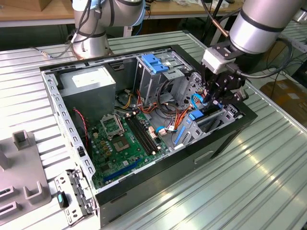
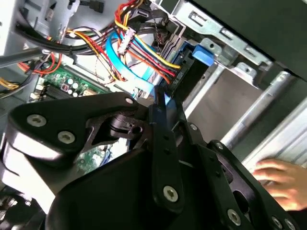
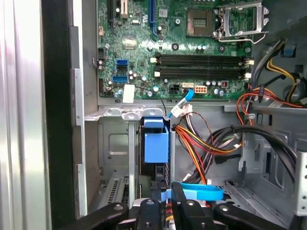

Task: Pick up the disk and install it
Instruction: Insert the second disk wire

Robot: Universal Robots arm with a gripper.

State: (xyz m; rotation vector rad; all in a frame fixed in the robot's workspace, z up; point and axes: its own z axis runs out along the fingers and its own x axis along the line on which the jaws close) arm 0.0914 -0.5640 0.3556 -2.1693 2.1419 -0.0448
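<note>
The disk (image 1: 207,118) stands on edge in the drive bay at the front corner of the open computer case (image 1: 57,103), on the exterior view's right. Its blue side rail (image 3: 156,143) points toward the motherboard, and the dark body (image 2: 192,79) ends in a blue tab (image 2: 204,53). My gripper (image 1: 211,101) hangs straight over the bay. Its black fingers (image 3: 180,203) are drawn close together on the disk's near edge (image 2: 160,103). A flat blue cable (image 3: 196,191) crosses just beside the fingers.
The motherboard (image 1: 127,136) lies in the case floor. A grey power-supply box (image 1: 88,81) and a blue-topped drive cage (image 1: 156,62) stand at the back. Bundles of coloured wires (image 3: 201,143) run beside the bay. A person's hand (image 2: 280,179) rests outside the case.
</note>
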